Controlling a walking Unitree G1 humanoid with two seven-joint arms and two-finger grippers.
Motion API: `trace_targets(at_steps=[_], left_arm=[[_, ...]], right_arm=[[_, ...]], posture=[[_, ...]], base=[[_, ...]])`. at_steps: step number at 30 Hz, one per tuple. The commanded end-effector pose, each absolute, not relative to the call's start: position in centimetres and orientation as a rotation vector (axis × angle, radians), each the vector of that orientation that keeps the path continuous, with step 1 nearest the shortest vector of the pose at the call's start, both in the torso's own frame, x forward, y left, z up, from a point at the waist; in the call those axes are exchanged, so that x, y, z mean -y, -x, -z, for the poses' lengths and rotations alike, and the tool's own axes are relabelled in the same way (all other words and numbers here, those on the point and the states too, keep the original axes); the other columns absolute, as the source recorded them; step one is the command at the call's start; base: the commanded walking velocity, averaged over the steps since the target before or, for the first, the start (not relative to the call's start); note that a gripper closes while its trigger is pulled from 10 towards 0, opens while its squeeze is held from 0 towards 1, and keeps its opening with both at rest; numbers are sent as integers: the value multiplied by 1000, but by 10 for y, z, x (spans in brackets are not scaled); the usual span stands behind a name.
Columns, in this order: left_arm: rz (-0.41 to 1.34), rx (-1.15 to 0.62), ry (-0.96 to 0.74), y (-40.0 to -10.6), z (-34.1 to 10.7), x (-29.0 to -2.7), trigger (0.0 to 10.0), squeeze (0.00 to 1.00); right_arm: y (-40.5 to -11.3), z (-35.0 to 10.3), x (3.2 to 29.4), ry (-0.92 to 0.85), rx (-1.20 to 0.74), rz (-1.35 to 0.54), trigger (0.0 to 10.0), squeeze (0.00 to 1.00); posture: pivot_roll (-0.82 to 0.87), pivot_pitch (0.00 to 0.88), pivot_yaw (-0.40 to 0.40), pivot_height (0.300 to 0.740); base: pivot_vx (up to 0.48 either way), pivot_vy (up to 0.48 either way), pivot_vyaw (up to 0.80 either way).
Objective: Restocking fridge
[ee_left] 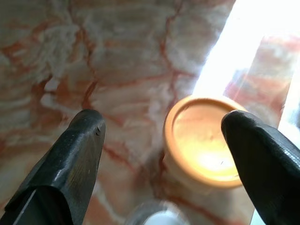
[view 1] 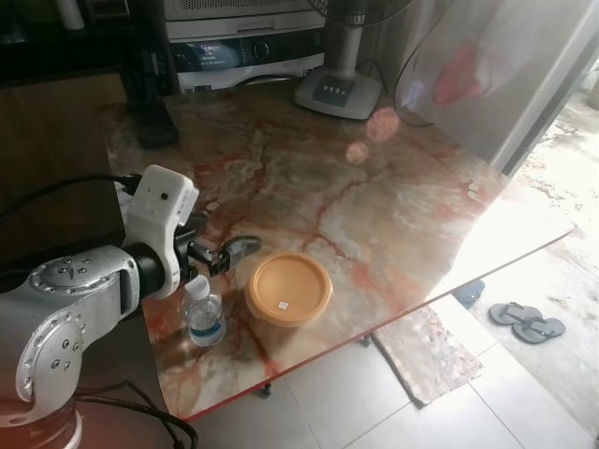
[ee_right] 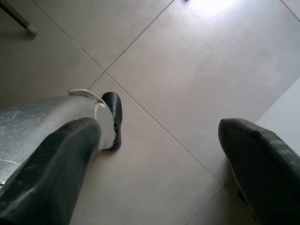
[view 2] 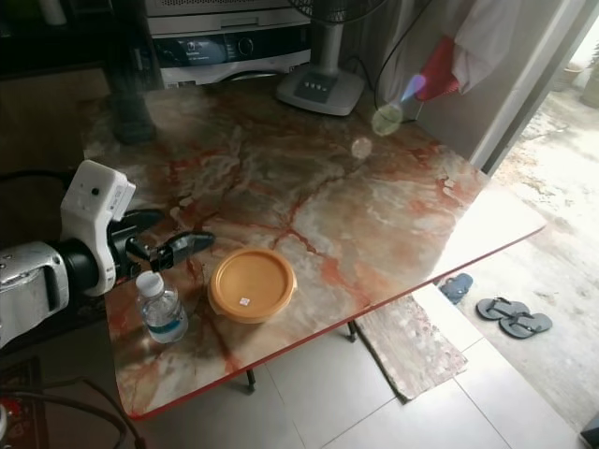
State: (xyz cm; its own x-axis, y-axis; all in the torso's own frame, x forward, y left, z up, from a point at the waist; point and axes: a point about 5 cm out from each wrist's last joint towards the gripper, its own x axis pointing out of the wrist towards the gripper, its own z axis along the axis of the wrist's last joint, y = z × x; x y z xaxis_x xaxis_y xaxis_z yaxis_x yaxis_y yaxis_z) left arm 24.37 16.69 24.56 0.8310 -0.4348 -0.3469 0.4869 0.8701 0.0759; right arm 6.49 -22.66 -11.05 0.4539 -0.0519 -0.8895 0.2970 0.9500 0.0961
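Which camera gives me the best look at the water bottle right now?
The right eye view: the water bottle stands whole on the table, beside the orange container. The left eye view shows it just under the left gripper. The left wrist view catches only its blurred cap.

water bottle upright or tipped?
Upright: the water bottle stands on the table, white cap on top, beside the orange container.

- Daylight is pouring in from the robot's right, washing out the bench (view 1: pixel 393 201) edge and nearby floor (view 1: pixel 552 271).
- Lens flare spots are floating over the far bench.
- The far left is lying in dim shade.
- The bottle cap (ee_left: pixel 157 216) is blurring in the left wrist view.
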Motion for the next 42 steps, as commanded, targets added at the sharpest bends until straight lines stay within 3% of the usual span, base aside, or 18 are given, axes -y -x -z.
trace_targets(at_steps=[1,8,20,29,30,31,32,33,34,35,39,40,41,42], left_arm=[[457,-380,-178,-241,-242,-171,10000,0],[439,-496,-226,-241,-239,-182,10000,0],[610,-509,-230,-235,-237,-163,10000,0],[594,-557,-281,-234,-233,-168,10000,0],[593,-561,-283,-233,-232,-168,9490,0],[591,-564,-288,-233,-232,-169,5569,0],[594,-563,-289,-232,-233,-169,4118,0],[594,-563,-289,-232,-233,-169,4118,0],[598,-564,-289,-232,-233,-169,3255,0],[607,-565,-289,-232,-233,-168,431,0],[626,-566,-278,-233,-233,-167,0,0],[634,-568,-276,-232,-233,-166,196,0],[642,-571,-272,-232,-233,-166,1098,0],[644,-574,-272,-232,-232,-166,1176,0]], right_arm=[[-57,112,227,-250,-1112,221,10000,0],[-57,112,225,-257,-1114,221,10000,0],[-55,112,226,-255,-1116,222,10000,0],[-54,112,227,-253,-1117,223,10000,0],[-54,112,227,-253,-1117,223,10000,0],[-54,112,227,-254,-1118,223,10000,0],[-54,112,226,-253,-1118,223,10000,0],[-54,112,226,-253,-1118,223,10000,0],[-54,112,226,-253,-1118,222,10000,0],[-54,112,226,-254,-1118,222,10000,0],[-54,112,226,-254,-1118,222,10000,0],[-54,112,226,-255,-1117,223,10000,0],[-54,112,226,-254,-1117,223,10000,0],[-54,112,226,-253,-1117,221,10000,0]], posture=[[325,62,-76,740],[323,63,-61,740],[311,52,-65,740],[308,52,-63,740],[306,51,-62,740],[306,51,-61,740],[307,49,-61,740],[307,49,-61,740],[307,49,-61,740],[305,49,-59,740],[302,48,-58,740],[301,48,-58,740],[301,48,-58,740],[300,49,-53,740]], base=[[0,0,0],[0,0,0],[0,0,0],[0,0,0],[0,0,0],[0,0,0],[0,0,0],[0,0,0],[0,0,0],[0,0,0],[0,0,0],[0,0,0],[0,0,0],[0,0,0]])
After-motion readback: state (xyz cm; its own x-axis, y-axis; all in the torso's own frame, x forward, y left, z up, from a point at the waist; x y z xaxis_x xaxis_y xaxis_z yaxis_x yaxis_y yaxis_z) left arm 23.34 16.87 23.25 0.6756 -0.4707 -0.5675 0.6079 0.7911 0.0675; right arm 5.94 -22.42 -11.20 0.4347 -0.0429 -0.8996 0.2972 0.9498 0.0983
